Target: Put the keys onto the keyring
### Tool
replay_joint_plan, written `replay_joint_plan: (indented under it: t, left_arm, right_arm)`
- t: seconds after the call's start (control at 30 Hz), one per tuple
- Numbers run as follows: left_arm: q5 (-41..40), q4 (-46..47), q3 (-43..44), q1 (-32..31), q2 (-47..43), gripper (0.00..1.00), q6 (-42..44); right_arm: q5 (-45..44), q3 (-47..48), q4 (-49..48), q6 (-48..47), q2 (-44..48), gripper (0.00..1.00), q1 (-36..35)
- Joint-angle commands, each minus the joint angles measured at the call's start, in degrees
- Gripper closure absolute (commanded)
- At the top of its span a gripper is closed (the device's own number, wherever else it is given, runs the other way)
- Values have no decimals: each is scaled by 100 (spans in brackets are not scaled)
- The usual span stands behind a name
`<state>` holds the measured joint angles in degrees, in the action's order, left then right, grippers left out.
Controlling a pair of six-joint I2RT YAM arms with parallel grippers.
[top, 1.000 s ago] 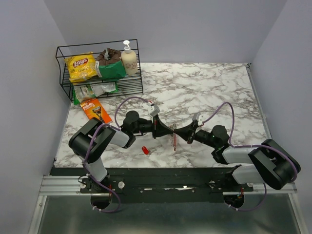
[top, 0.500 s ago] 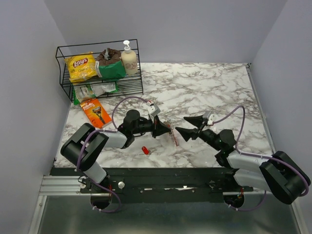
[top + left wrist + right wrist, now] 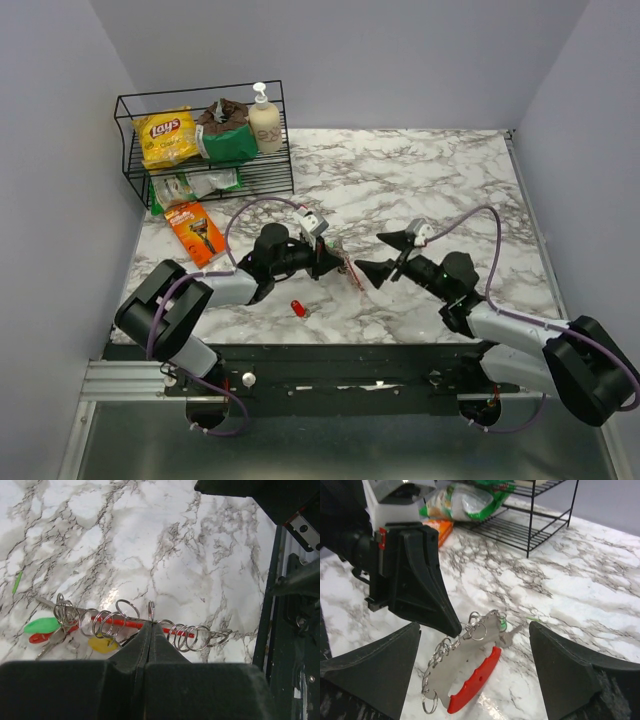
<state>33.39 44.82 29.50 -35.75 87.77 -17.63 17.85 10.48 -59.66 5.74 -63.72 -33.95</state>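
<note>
Pinching keyring (image 3: 125, 623), left claw (image 3: 151, 626) hiding its middle

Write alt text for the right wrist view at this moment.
The left gripper, shut, holds the keyring over the marble table, its red bar and silver rings hanging. The right gripper stands open on either side in front; a wire rack is behind.

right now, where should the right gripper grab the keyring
The bare red end of the keyring, hanging free below the left gripper that pinches its top. Probably bring the open right gripper straight ahead, jaws either side; rings crowd the rest.
</note>
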Motion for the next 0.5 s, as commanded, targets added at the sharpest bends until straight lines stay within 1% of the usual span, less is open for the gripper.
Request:
replay_joint_plan:
  t: [0.0, 0.03, 0.17, 0.23, 0.27, 0.3, 0.33, 0.37, 0.4, 0.47]
  left_arm:
    - [-666, -622, 267, 59, -242, 100, 49]
    - [-728, -649, 259, 129, -251, 100, -12]
    - [-1202, -781, 214, 427, -392, 100, -205]
    - [-1466, -948, 223, 542, -506, 100, -215]
    - [-1606, -1062, 232, 638, -558, 100, -223]
    - [-1712, -1228, 241, 683, -646, 100, -224]
    - [-1921, -1308, 232, 727, -699, 100, -224]
    - [-2011, -1396, 232, 762, -743, 100, -232]
    - [-2081, -1553, 232, 867, -848, 100, -215]
    - [-2230, -1730, 188, 964, -954, 100, -188]
  right_arm:
    - [509, 1042, 2453, -704, 88, 0, -6]
    - [544, 1200, 2616, -775, 88, 0, -6]
    - [650, 1298, 2845, -890, 229, 0, -15]
    - [676, 1508, 3371, -820, 159, 0, -23]
    - [607, 1858, 3634, -594, 98, 0, -23]
    - [510, 2044, 4211, -383, -129, 0, -23]
    - [509, 2289, 4513, -259, -271, 0, -32]
    - [501, 2492, 4785, 56, -411, 0, -41]
    - [440, 2903, 5301, 224, -778, 0, -41]
    - [605, 3213, 5666, 445, -1105, 0, -67]
